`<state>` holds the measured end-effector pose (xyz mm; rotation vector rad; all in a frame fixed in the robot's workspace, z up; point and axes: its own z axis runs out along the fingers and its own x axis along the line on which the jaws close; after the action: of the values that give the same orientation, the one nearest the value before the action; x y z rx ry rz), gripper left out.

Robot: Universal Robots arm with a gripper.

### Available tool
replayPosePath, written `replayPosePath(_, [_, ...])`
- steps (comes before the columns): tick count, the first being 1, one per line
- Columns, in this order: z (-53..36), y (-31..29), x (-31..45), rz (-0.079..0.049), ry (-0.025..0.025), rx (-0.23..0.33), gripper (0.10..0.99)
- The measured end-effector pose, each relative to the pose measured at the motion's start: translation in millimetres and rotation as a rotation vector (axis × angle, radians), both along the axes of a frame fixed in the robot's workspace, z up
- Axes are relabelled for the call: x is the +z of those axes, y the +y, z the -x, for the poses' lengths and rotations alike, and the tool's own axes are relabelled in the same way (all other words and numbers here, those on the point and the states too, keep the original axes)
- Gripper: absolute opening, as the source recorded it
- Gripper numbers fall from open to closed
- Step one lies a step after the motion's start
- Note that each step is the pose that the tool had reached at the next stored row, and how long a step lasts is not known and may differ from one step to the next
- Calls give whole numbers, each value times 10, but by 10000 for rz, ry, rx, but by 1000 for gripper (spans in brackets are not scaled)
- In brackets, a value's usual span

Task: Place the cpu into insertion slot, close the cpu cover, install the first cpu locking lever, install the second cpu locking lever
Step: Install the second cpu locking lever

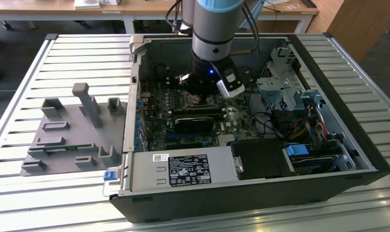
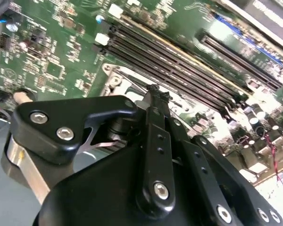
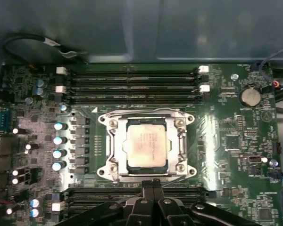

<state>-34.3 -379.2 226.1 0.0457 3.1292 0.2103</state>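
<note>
Your end effector [image 3: 153, 188] hangs low over the motherboard [image 3: 236, 141] with its fingertips drawn together and nothing between them, their tips just beside the socket's near edge. At 12 o'clock from those tips in the first wrist view, the cpu [image 3: 146, 147] lies flat in the socket. The cpu cover [image 3: 184, 141] looks lowered around it, though you can't quite tell whether it is latched. Memory slots [image 3: 132, 80] run beyond the socket. In the exterior view the arm [image 1: 213, 34] reaches down into the open computer case [image 1: 350, 140], which rests on the slatted counter [image 1: 66, 58].
</note>
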Motion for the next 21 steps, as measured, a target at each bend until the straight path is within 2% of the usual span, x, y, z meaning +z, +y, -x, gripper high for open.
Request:
replayPosePath(4, [102, -6, -16, -6, -1, 2, 106])
replayPosePath(7, [123, -6, -39, -4, 8, 2, 106])
replayPosePath(9, [123, -7, -65, -10, 35, 3, 106])
replayPosePath(10, [124, -13, -66, -46, 46, 3, 106])
replayPosePath(13, [125, -54, -67, -320, 46, 4, 106])
replayPosePath(17, [145, -103, -67, -568, 46, 4, 106])
replayPosePath(21, [163, -131, -67, -626, 47, 4, 106])
